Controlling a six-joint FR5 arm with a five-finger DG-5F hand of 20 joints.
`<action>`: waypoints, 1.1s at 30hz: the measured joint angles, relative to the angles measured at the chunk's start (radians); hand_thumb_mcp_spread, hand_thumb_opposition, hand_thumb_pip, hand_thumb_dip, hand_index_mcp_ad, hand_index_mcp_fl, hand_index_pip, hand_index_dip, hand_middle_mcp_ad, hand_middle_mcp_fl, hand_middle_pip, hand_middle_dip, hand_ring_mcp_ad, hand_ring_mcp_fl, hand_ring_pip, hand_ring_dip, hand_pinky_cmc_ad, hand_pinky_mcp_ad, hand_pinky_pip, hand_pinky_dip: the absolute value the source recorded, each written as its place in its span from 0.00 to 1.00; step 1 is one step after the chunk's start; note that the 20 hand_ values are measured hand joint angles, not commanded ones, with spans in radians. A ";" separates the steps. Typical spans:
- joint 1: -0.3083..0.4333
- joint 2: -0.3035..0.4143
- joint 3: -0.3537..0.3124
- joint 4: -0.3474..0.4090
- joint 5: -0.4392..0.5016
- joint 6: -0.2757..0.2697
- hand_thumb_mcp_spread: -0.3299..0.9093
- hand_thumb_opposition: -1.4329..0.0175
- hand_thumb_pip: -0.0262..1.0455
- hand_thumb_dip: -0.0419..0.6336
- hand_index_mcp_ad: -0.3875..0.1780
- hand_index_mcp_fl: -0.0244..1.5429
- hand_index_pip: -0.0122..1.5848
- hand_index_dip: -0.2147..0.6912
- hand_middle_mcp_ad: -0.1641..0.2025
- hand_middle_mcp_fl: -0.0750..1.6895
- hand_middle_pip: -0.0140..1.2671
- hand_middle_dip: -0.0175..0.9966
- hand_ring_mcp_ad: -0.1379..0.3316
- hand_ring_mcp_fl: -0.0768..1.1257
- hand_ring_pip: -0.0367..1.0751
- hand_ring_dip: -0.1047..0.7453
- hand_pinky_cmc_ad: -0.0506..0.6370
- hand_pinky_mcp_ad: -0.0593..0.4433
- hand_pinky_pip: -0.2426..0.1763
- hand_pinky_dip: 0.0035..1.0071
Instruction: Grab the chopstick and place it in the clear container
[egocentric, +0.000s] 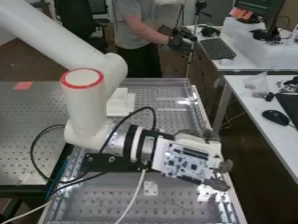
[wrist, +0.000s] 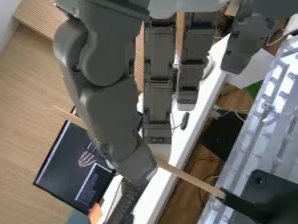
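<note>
In the high view the hand (egocentric: 198, 161) is level over the right side of the perforated metal bench, with a circuit board on its back. From the wrist, the hand (wrist: 158, 90) shows open, with long straight fingers and its thumb apart from them. The light wooden chopstick (wrist: 193, 180) runs at a slant behind the thumb, passing close by the thumb's tip and just beyond a fingertip. One end of it meets a black fixture (wrist: 267, 196); the thin other end sticks out past the thumb. Whether thumb or fingers touch the chopstick, I cannot tell.
White blocks (egocentric: 121, 102) stand on the bench behind the arm. Black cables (egocentric: 41, 172) loop beside the arm. A white desk (egocentric: 256, 131) with a mouse and a small clear plastic bag (egocentric: 256, 85) lies to the right of the bench.
</note>
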 joint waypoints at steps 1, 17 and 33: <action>0.000 0.001 0.004 0.000 0.000 -0.005 0.89 0.23 0.44 0.49 0.42 0.76 0.35 0.61 0.41 0.79 0.12 0.68 0.44 0.49 0.14 0.66 0.59 0.71 0.54 0.15; 0.014 0.044 0.006 0.010 -0.006 -0.074 0.90 0.22 0.41 0.49 0.44 0.80 0.29 0.64 0.42 0.83 0.12 0.66 0.43 0.53 0.14 0.69 0.58 0.70 0.55 0.15; 0.049 0.192 -0.024 -0.050 0.031 -0.172 0.90 0.22 0.41 0.49 0.44 0.82 0.26 0.67 0.45 0.83 0.12 0.66 0.44 0.54 0.14 0.70 0.58 0.73 0.55 0.15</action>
